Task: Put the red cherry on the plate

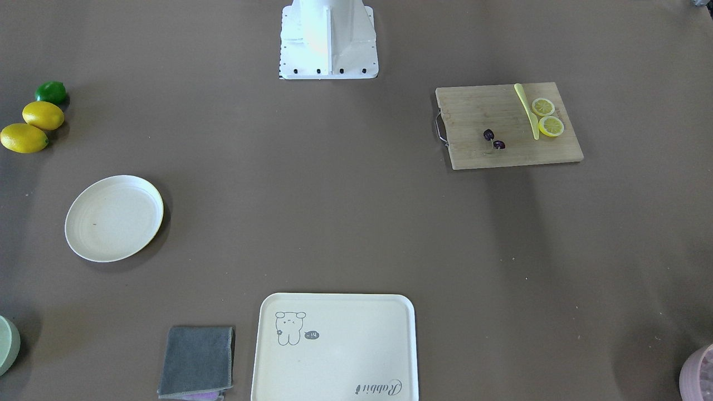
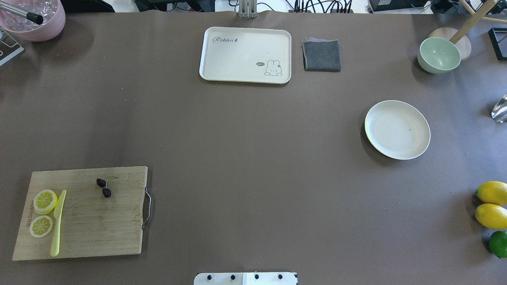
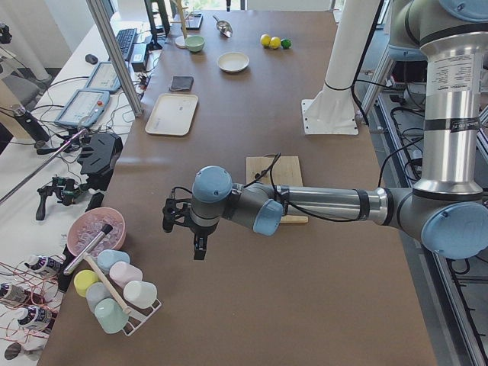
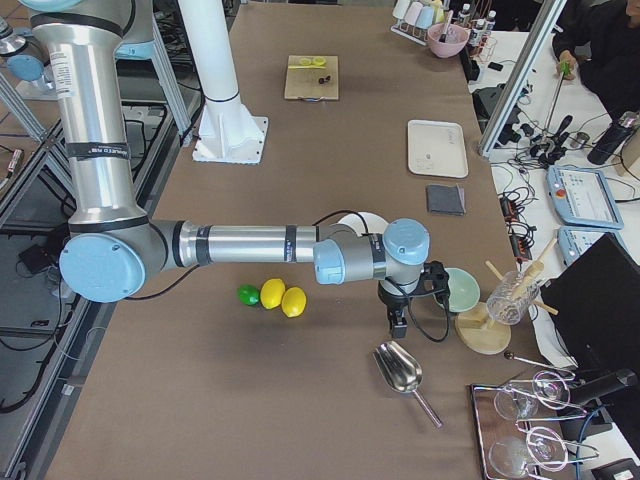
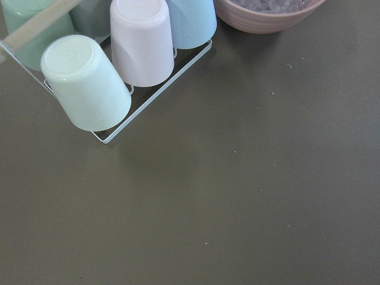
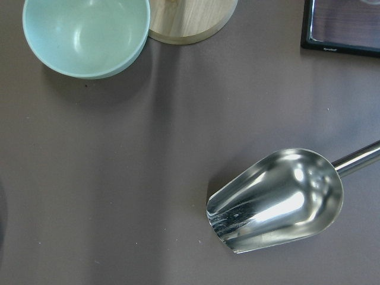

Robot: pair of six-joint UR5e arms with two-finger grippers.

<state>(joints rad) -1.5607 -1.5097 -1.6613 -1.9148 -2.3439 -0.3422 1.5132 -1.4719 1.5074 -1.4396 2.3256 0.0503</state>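
The red cherry (image 2: 104,188) is a dark pair on a thin stem, lying on a wooden cutting board (image 2: 87,221) at the near left of the overhead view. The round cream plate (image 2: 397,129) sits bare far off on the right. My left gripper (image 3: 197,248) shows only in the exterior left view, hanging over the table's end beyond the board. My right gripper (image 4: 398,322) shows clearly only in the exterior right view, past the plate, near a metal scoop. I cannot tell whether either is open or shut. Neither wrist view shows any fingers.
Two lemon slices (image 2: 44,201) and a yellow knife (image 2: 57,223) share the board. A cream tray (image 2: 245,54) and grey cloth (image 2: 321,55) lie at the far edge. A green bowl (image 6: 86,34), scoop (image 6: 276,199), lemons (image 2: 492,205), cup rack (image 5: 113,65) and pink bowl (image 2: 37,19) crowd the table's ends.
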